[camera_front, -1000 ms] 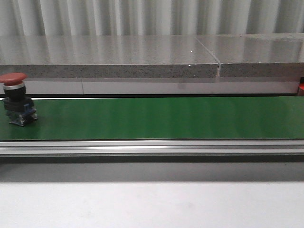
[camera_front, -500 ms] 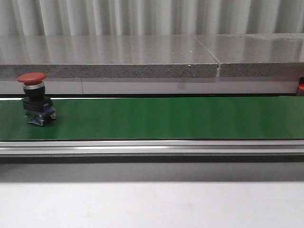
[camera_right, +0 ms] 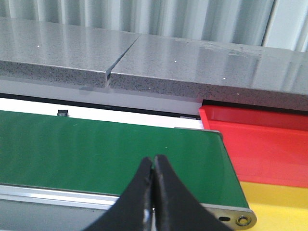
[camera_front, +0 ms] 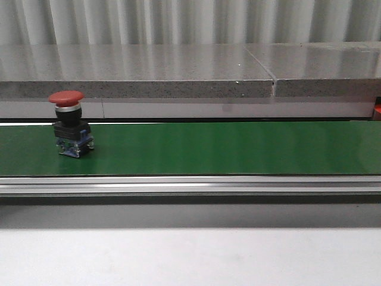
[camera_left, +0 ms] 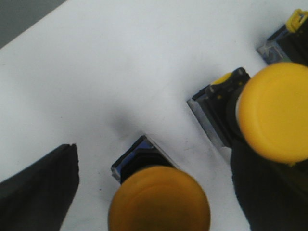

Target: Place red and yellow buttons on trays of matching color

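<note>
Timing is the crux of the step in hand, I judge: the red button (camera_front: 71, 123) stands upright on the green belt (camera_front: 226, 148), near the belt's left end, and must be taken cleanly and put on the red tray. Nearest the camera in the right wrist view, the right gripper (camera_right: 153, 179) hangs over the belt's near rail with its jaws pressed together and nothing between them; it would have to open before any grasp, and should straddle the black body below the cap, not the cap itself. Beyond the belt's end lie the yellow tray (camera_right: 284, 202) and, farther off, the red tray (camera_right: 269, 144).

Only the left wrist view shows the left gripper (camera_left: 159, 192): its fingers (camera_left: 41, 185) stand apart on either side of a yellow button (camera_left: 160, 201) on a white surface, with a second yellow button (camera_left: 275, 110) just beside. Whether they touch it I cannot tell. The front view alone shows the red button, but neither gripper and only a sliver of the red tray.
</note>
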